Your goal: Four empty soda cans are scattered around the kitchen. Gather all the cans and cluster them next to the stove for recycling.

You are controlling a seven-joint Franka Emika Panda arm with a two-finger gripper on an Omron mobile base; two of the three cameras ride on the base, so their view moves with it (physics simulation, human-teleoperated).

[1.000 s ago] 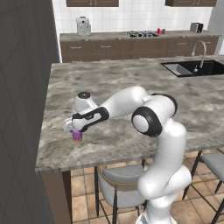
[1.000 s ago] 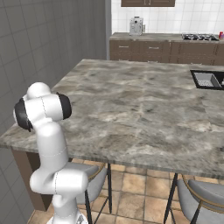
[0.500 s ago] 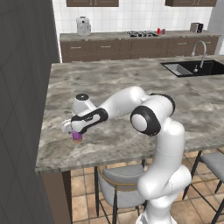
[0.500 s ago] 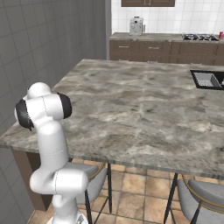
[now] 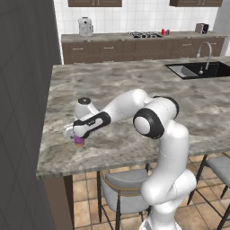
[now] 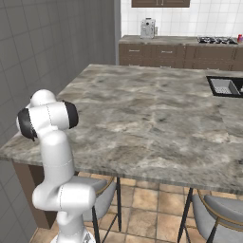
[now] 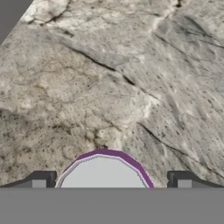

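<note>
Island counter [image 5: 134,85] takes up the foreground, grey marbled stone. Back counter along the tiled wall carries the stove [image 5: 146,34]; one red can [image 5: 166,32] stands just beside it on its right. Possibly more cans touching it, too small to separate.

Arm reaches low over the island's near left part. Gripper [image 5: 77,136] comes down over one purple can [image 5: 79,141], upright on the stone, near the island's front edge and well apart from the stove.

Hand view: can top [image 7: 103,170] sits between the two fingertips [image 7: 40,180], jaws spread wide to either side, gap showing, nothing grasped yet.

Judged progress: late. The other cans seem placed by the stove; this purple one awaits the grasp, then the carry across.

Count seen: one stove, one purple can, one red can for certain. Remaining cans likely in the cluster just right of the stove.
</note>
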